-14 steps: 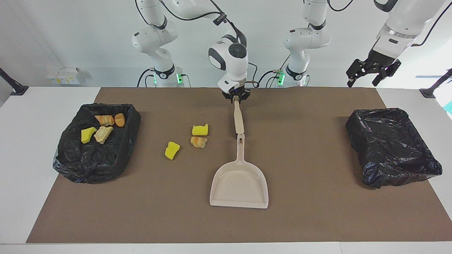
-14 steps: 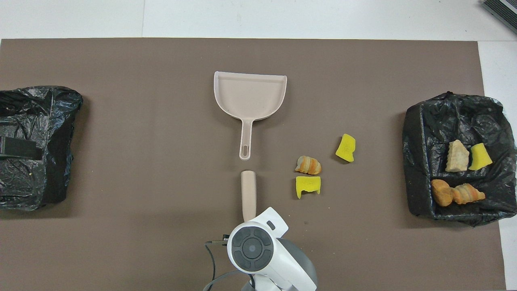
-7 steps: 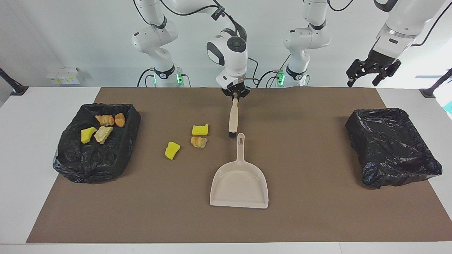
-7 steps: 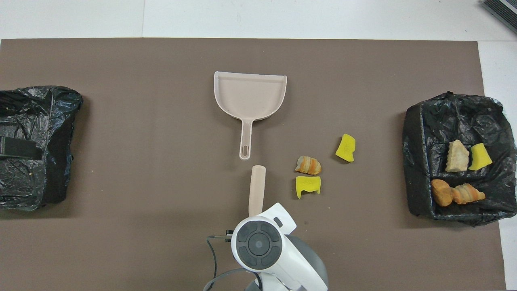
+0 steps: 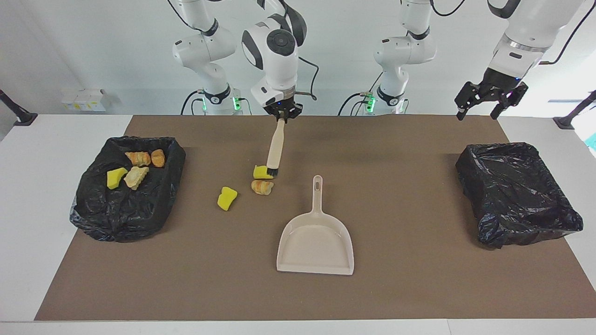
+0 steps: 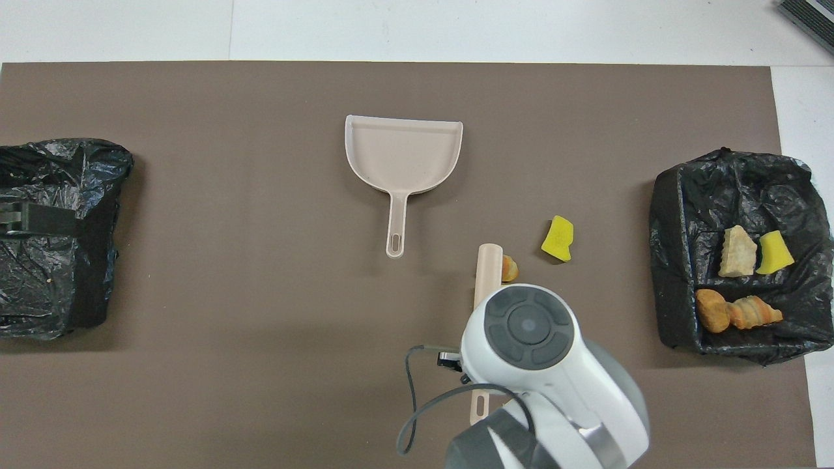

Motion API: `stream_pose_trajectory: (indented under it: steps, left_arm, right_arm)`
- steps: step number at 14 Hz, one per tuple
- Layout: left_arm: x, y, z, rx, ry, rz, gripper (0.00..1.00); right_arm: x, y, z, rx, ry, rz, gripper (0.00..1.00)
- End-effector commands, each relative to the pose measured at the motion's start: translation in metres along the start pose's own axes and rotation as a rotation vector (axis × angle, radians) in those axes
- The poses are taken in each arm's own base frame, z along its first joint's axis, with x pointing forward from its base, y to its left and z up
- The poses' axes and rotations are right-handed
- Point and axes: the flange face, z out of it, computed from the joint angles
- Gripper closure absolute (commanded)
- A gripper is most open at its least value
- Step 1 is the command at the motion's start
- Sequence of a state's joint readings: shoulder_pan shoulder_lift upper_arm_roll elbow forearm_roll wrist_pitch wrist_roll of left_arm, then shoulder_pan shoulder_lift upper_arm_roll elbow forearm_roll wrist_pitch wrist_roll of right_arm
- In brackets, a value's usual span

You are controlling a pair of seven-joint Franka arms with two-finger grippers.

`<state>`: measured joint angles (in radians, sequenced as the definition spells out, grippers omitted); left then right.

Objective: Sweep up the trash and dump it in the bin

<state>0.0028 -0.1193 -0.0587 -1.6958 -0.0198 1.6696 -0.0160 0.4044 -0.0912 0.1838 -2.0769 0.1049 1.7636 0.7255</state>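
Observation:
My right gripper is shut on the handle end of the beige brush. The brush hangs tilted, and its dark bristle end is in the air above a yellow trash piece. A bread-like lump and another yellow chunk lie loose on the mat beside it. In the overhead view my right arm hides the nearest yellow piece, and the brush covers most of the lump. The black-lined bin at the right arm's end holds several pieces. My left gripper waits open, raised over the other bin.
The beige dustpan lies flat mid-mat, its handle pointing toward the robots and its mouth away from them. The bin at the left arm's end has nothing in it. Brown mat covers the table, with white margins around it.
My right arm has swung the brush from beside the dustpan's handle toward the right arm's end, lifting the bristles above the loose pieces. The left arm has hardly moved.

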Motion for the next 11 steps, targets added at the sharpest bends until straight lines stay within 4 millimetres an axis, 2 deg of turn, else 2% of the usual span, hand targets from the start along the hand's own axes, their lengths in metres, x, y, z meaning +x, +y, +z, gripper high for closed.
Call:
stream_pose_trajectory:
  steps: [1, 2, 4, 5, 6, 7, 8, 9, 10, 11]
  left_arm:
    - [0.026, 0.057, 0.036, -0.003, 0.018, 0.019, 0.00]
    - [0.036, 0.082, 0.054, -0.009, 0.023, -0.018, 0.00]
    - [0.048, 0.117, 0.074, -0.037, 0.068, -0.053, 0.00]
    - [0.052, 0.134, 0.093, -0.036, 0.051, -0.040, 0.00]
    - [0.051, 0.161, 0.113, -0.037, 0.022, -0.017, 0.00]
    - [0.054, 0.180, 0.124, -0.052, 0.037, -0.036, 0.00]
    - [0.061, 0.189, 0.135, -0.063, 0.068, -0.077, 0.00]
    - [0.059, 0.216, 0.156, -0.064, 0.063, -0.084, 0.00]
    - [0.052, 0.251, 0.183, -0.067, 0.038, -0.075, 0.00]
    - [0.051, 0.270, 0.201, -0.083, 0.044, -0.079, 0.00]
  right_arm:
    - [0.039, 0.038, 0.003, -0.058, 0.009, -0.075, 1.00]
    - [0.057, 0.057, 0.005, -0.065, 0.011, -0.099, 1.00]
    - [0.088, 0.099, 0.011, -0.091, 0.011, -0.131, 1.00]
    - [0.099, 0.118, 0.014, -0.104, 0.019, -0.149, 1.00]
    - [0.109, 0.137, 0.018, -0.109, 0.027, -0.156, 1.00]
    - [0.120, 0.159, 0.023, -0.097, 0.032, -0.176, 1.00]
    - [0.129, 0.179, 0.028, -0.085, 0.038, -0.208, 1.00]
    - [0.134, 0.197, 0.033, -0.073, 0.048, -0.229, 1.00]
    - [0.137, 0.207, 0.037, -0.066, 0.060, -0.243, 1.00]
    - [0.136, 0.211, 0.044, -0.066, 0.045, -0.249, 1.00]
